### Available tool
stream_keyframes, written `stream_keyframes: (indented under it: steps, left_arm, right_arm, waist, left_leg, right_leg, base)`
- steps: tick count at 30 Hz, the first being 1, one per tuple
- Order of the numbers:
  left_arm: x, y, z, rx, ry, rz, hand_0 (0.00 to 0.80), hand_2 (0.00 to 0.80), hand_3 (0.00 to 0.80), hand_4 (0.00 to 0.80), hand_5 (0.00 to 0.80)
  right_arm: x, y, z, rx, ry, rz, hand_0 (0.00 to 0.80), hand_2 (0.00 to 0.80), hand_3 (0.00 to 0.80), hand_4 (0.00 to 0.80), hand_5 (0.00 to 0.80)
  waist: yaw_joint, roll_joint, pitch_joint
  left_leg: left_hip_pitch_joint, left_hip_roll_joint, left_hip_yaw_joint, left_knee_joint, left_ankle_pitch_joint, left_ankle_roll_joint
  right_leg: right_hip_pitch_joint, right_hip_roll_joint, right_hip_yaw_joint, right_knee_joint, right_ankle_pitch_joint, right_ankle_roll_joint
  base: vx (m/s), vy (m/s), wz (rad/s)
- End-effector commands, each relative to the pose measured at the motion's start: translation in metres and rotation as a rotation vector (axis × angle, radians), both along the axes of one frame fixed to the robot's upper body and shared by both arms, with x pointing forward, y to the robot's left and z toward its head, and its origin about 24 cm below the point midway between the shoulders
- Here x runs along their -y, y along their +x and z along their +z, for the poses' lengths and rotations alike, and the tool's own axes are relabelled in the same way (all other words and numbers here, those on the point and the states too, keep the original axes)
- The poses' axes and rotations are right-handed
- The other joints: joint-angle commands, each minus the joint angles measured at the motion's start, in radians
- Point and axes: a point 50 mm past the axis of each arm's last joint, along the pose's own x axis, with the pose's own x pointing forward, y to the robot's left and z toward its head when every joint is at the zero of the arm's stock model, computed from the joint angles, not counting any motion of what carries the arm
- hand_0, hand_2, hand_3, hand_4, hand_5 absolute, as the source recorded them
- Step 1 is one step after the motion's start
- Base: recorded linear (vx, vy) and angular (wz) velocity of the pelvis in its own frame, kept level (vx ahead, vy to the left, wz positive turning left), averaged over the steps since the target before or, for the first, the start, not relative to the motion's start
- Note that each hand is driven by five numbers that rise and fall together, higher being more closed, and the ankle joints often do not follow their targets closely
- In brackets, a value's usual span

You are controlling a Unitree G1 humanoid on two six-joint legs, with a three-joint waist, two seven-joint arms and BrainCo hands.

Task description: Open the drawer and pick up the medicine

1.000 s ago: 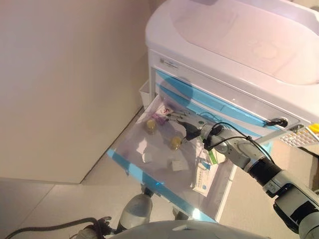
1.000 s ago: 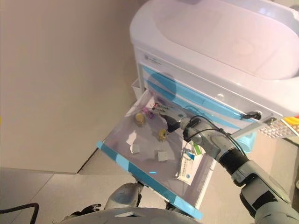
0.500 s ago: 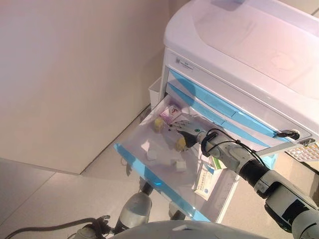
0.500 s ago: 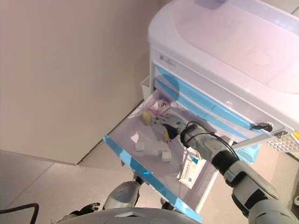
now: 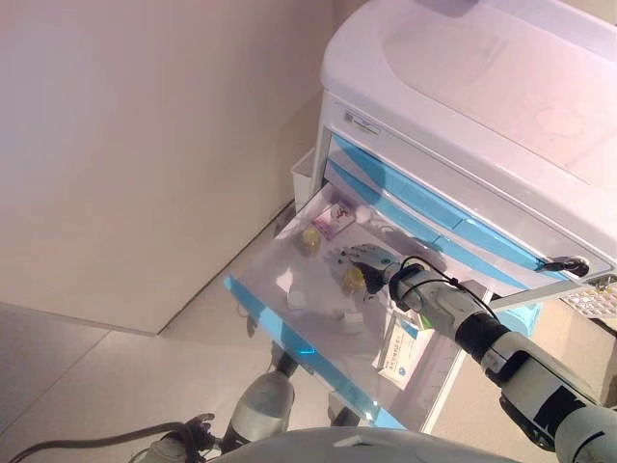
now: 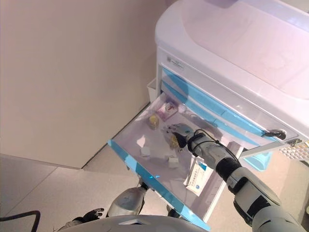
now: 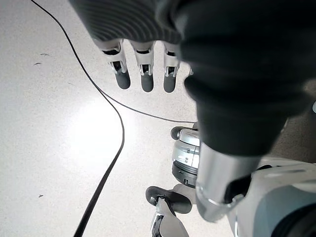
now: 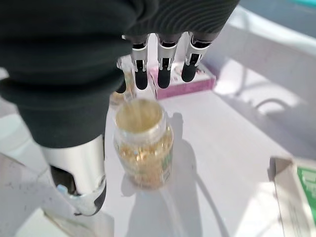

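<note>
The clear drawer with a blue front edge (image 5: 289, 340) stands pulled out of the white cart (image 5: 463, 87). A small yellow medicine bottle (image 5: 353, 279) stands upright in it and also shows in the right wrist view (image 8: 143, 143). My right hand (image 5: 368, 262) is right over this bottle, fingers (image 8: 163, 69) straight past its top and thumb (image 8: 81, 173) beside it, not closed on it. My left hand (image 7: 143, 74) hangs open over the floor.
The drawer also holds a second yellow bottle (image 5: 310, 238), a pink box (image 5: 333, 220), two small white boxes (image 5: 296, 300), and a white and green box (image 5: 397, 349). A wall stands to the left, and a small white bin (image 5: 304, 178) hangs on the cart's side.
The camera has shifted, so the whole scene sits further right. My right hand has come down closer over the nearer yellow bottle, its fingers now reaching past the top.
</note>
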Motion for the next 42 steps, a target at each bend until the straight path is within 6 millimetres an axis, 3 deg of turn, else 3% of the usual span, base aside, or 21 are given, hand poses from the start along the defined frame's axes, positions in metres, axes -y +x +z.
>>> stream_keyframes:
  steps: [1, 17, 42]
  left_arm:
    - [-0.009, -0.005, 0.002, -0.028, 0.032, -0.036, 0.000, 0.000, 0.000, 0.000, 0.000]
    - [-0.005, -0.006, 0.001, -0.018, 0.006, -0.055, 0.000, 0.000, 0.000, 0.000, 0.000]
    - [-0.002, -0.008, 0.001, -0.021, -0.009, -0.071, 0.000, 0.000, 0.000, 0.000, 0.000]
  right_arm:
    - [-0.004, 0.020, 0.022, 0.095, 0.011, -0.013, 0.000, 0.000, 0.000, 0.000, 0.000]
    - [0.018, 0.027, 0.023, 0.112, 0.005, -0.098, 0.000, 0.000, 0.000, 0.000, 0.000]
    - [0.019, 0.024, 0.024, 0.114, 0.024, -0.078, 0.000, 0.000, 0.000, 0.000, 0.000]
  waist:
    - [0.026, 0.010, 0.000]
    - [0.023, 0.035, 0.019]
    - [0.023, 0.045, 0.016]
  left_leg:
    - [0.041, -0.010, 0.039, 0.028, -0.114, 0.022]
    - [0.035, -0.019, 0.033, 0.023, -0.108, 0.024]
    - [0.045, -0.021, 0.027, 0.018, -0.108, 0.024]
  right_leg:
    - [-0.080, -0.064, 0.041, 0.097, 0.043, 0.025]
    - [-0.095, -0.070, 0.046, 0.095, 0.049, 0.029]
    - [-0.088, -0.070, 0.044, 0.087, 0.049, 0.030]
  base:
    - [0.000, 0.000, 0.00]
    - [0.001, 0.004, 0.02]
    - [0.000, 0.000, 0.00]
